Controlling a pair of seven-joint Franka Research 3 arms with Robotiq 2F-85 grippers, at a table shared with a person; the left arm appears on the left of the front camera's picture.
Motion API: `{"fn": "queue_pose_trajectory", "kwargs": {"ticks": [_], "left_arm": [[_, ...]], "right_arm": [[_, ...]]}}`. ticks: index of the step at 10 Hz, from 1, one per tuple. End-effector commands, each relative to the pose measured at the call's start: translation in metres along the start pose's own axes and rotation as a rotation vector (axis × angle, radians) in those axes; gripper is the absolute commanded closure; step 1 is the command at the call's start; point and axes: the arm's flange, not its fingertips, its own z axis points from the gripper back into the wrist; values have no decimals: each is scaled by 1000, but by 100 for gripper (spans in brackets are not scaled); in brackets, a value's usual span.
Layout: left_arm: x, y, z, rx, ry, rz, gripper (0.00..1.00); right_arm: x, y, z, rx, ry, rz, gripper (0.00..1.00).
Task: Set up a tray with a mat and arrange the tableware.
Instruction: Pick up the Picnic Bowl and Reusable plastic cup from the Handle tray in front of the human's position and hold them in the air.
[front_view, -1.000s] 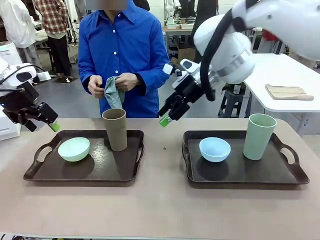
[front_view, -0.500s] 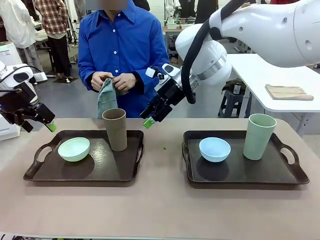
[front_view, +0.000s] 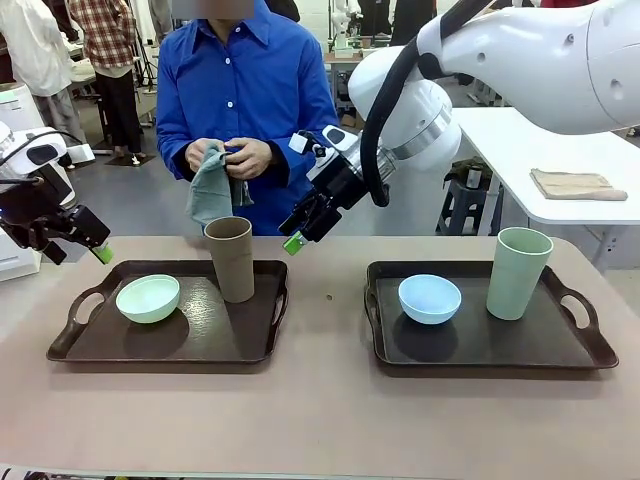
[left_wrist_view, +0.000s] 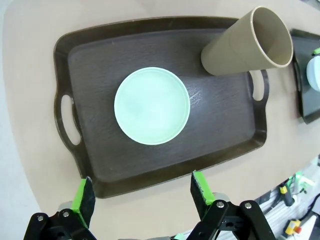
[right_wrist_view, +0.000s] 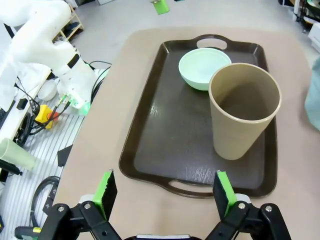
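Mat-laying was the step in hand, as I judged it. The person across the table held a soft grey-green cloth (front_view: 210, 190) up in both hands (front_view: 255, 160), and the tableware sat on bare trays.

The dark brown handled tray on the left (front_view: 75, 345) carried the small pale mint round bowl (front_view: 148, 298) and the tall brown handleless cup (front_view: 231, 260). The matching dark tray on the right (front_view: 590, 350) carried the small light blue round bowl (front_view: 430, 298) and the tall pale green handleless cup (front_view: 518, 272).

My right gripper (front_view: 300, 233) hung empty with its jaws spread wide. It reached across the middle to a spot just beside the brown cup and near the cloth. My left gripper (front_view: 78, 250) hovered off the left tray's outer end, equally wide and empty.

I reckoned the next move was either to take the cloth or to lift the brown cup clear so the cloth could go under it. The cup would need a square grip on its tapered wall to keep it upright.

The front view gave me the person, the cloth and the right-hand tray. The right wrist view looked down into the brown cup and showed it empty, with the mint bowl beyond it. The left wrist view looked straight down and showed the mint bowl empty at mid-tray, well apart from the cup by the far handle.
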Motion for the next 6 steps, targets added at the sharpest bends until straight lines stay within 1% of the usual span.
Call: {"fn": "queue_pose_trajectory", "kwargs": {"ticks": [1,2,3,4,6], "left_arm": [[0,0,0,0,0,0,0],[4,0,-12,-47,25,6,0],[7,0,-20,-49,12,11,0],[8,3,-27,-54,24,0,0],[9,11,-41,-57,56,25,0]], "right_arm": [[0,0,0,-2,0,0,0],[-24,-23,-3,-91,-87,42,0],[-41,-38,-9,-160,-105,30,0],[-50,-48,-18,-186,-80,33,0],[-55,-61,-33,-155,-48,37,0]]}}
